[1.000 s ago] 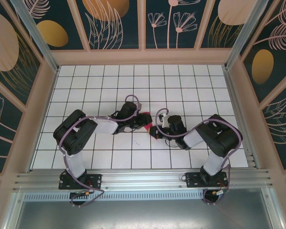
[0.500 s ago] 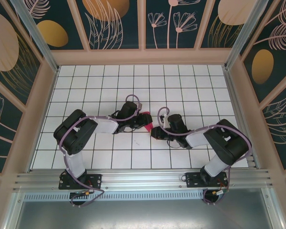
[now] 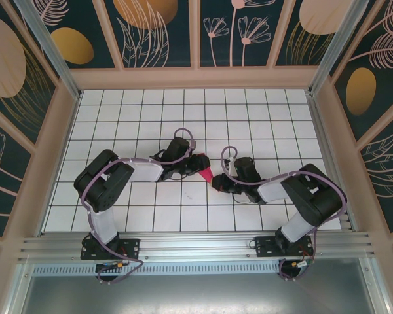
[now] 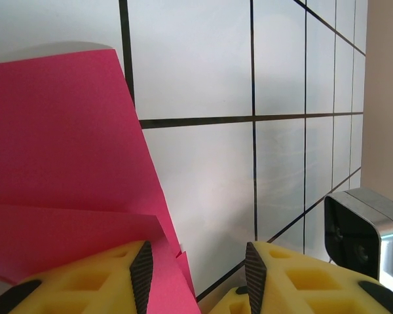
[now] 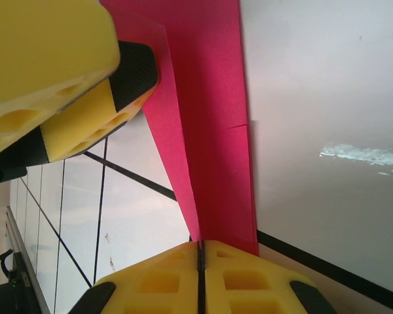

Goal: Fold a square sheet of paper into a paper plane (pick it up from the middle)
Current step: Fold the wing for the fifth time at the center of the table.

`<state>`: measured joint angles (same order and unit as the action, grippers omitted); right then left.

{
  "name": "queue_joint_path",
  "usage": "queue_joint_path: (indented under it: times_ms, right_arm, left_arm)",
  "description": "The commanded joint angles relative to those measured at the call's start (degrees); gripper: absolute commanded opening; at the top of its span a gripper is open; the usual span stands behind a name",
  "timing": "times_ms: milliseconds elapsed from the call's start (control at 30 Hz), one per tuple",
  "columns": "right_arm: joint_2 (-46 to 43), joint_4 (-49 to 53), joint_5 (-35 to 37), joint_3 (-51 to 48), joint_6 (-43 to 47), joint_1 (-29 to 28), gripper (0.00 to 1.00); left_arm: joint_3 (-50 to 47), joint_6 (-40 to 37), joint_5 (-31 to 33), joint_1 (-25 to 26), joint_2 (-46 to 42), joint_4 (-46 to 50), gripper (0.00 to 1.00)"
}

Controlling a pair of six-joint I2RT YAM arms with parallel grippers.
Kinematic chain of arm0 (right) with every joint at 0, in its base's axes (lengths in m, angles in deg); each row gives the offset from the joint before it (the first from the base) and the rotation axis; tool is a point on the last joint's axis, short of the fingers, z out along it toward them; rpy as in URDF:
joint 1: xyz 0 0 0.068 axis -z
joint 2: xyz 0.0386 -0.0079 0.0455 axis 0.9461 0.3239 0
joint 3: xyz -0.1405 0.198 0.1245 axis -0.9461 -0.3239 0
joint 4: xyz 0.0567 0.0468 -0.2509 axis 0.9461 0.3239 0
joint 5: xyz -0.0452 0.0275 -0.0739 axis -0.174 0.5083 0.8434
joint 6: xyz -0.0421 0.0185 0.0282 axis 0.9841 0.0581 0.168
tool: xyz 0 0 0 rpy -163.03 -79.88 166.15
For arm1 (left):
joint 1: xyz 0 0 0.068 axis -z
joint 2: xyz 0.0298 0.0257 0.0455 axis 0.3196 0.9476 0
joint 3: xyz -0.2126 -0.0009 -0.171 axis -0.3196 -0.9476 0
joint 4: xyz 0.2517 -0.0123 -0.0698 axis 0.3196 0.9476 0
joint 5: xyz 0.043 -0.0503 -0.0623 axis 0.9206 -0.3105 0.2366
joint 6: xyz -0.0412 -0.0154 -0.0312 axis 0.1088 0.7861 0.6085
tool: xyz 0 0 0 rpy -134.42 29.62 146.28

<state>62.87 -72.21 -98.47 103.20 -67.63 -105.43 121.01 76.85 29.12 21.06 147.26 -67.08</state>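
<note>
The magenta-pink sheet of paper (image 3: 207,174) is folded into layers and sits between my two grippers at the middle of the tiled floor. My right gripper (image 3: 217,183) is shut, and a thin edge of the paper (image 5: 216,131) is pinched in the seam between its pads (image 5: 201,252). My left gripper (image 3: 198,165) is open at the paper's other side. In the left wrist view the folded paper (image 4: 65,150) rests against the left finger (image 4: 141,271) and reaches a little into the gap (image 4: 196,275). The left arm's yellow finger (image 5: 85,98) touches the paper from above in the right wrist view.
White tiled floor (image 3: 249,118) with black grid lines stretches around both arms. Patterned walls enclose it, and an aluminium rail (image 3: 196,245) runs along the near edge. A metallic camera housing (image 4: 370,232) shows at the right of the left wrist view.
The right gripper has closed on the paper and shifted slightly right and nearer. More pink paper shows between the grippers than before. The left arm has barely moved.
</note>
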Motion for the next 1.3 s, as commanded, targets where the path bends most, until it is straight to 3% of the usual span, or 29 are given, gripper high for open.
queue_joint_path:
  times_ms: [0, 233, 467, 867, 1100, 1267]
  right_arm:
    - [0.02, 0.38, -1.67, -0.76, -0.63, 0.59, 0.13]
    - [-2.88, 5.50, -1.68, 1.32, 0.54, 0.82, 0.21]
    - [-5.89, 14.94, 3.41, 3.23, 6.65, 0.83, 0.28]
    - [-1.76, 9.70, -2.41, 2.51, 4.68, 2.59, 0.04]
    - [-0.55, 6.02, -4.95, 0.68, 1.17, 2.66, 0.00]
    - [-0.52, 1.39, -7.26, -0.66, -2.21, 4.18, 0.00]
  left_arm:
    - [1.20, -1.54, -0.48, 0.06, 1.79, 2.05, 0.45]
    - [2.02, -1.75, -0.66, 0.10, 3.73, 2.72, 0.44]
    - [2.61, -2.00, -0.63, 0.10, 4.31, 3.25, 0.44]
    - [3.31, -2.85, -0.48, 0.11, 4.38, 4.55, 0.44]
    - [3.75, -3.01, -0.87, 0.08, 3.97, 4.47, 0.45]
    - [3.66, -3.37, -2.56, 0.04, -0.33, 2.69, 0.52]
